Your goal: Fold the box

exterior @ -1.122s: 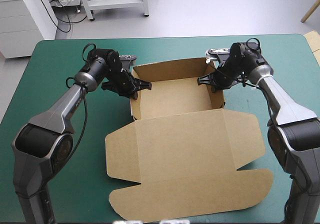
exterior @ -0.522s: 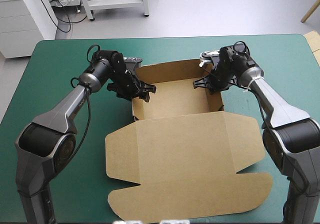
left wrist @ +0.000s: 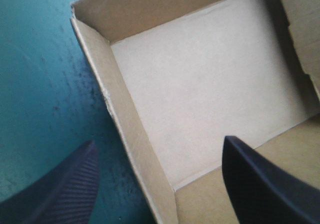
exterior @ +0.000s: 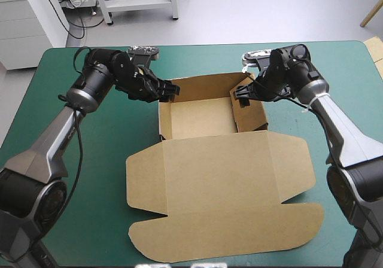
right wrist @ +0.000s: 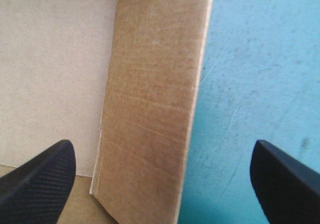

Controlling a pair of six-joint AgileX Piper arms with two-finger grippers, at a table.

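The brown box (exterior: 203, 117) lies in the middle of the table as an open tray with its walls raised, and its lid (exterior: 221, 190) lies flat toward the near edge. My left gripper (exterior: 166, 92) hovers open over the tray's left wall near the far corner. In the left wrist view that wall (left wrist: 131, 140) runs between the spread gripper (left wrist: 160, 184). My right gripper (exterior: 242, 94) is open above the right wall. In the right wrist view this wall (right wrist: 152, 109) leans between the wide-apart gripper (right wrist: 160, 181), touching neither finger.
The teal-green cover (exterior: 72, 178) lies bare to the left and right of the box. The lid's rounded flap (exterior: 227, 238) reaches close to the near edge. A pale board edge (exterior: 377, 51) shows at the table's far right corner.
Both grippers have gone from shut to open and let go of the side walls. The left arm has risen. The walls stay up.
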